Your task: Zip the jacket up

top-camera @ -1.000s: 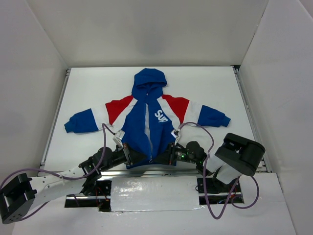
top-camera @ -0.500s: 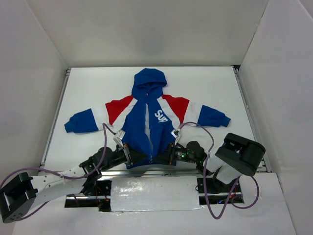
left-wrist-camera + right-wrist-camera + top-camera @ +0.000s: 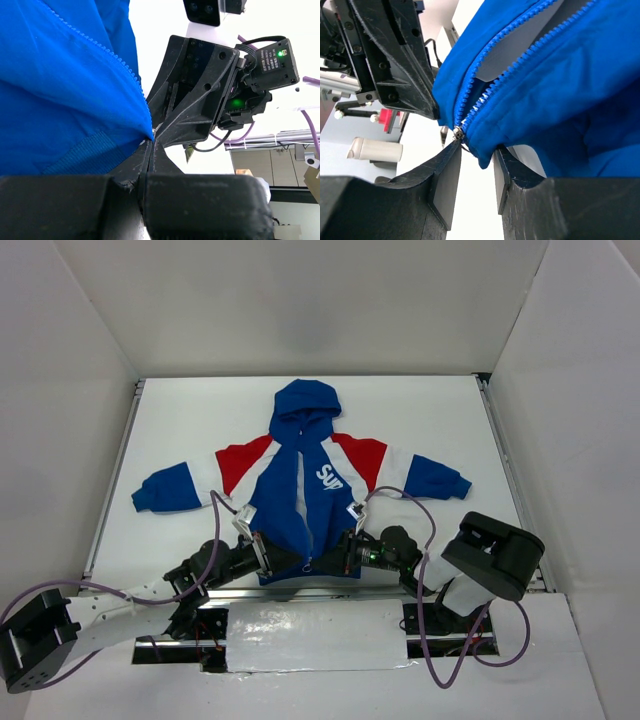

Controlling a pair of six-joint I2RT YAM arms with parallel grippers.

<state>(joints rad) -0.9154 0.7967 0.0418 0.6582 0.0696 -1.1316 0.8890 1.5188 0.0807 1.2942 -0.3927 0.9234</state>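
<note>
Left jaws are pressing fully together, pinching the near hem corner of one small hooded jacket (image 3: 300, 505), royal blue with red shoulders and white stripes, just left of its blue front zipper (image 3: 479, 102). Right jaws are standing partly apart. The hem corner on the zipper's other side is hanging between their fingers (image 3: 445, 185), with a gap showing beside it. Two arms are working: the left arm (image 3: 130, 596) and the right arm (image 3: 490, 556) are both stretching low and inward from the near edge, meeting at the hem's middle. The jacket is lying flat on the white bench (image 3: 440, 410), hood far, sleeves spreading left and right.
</note>
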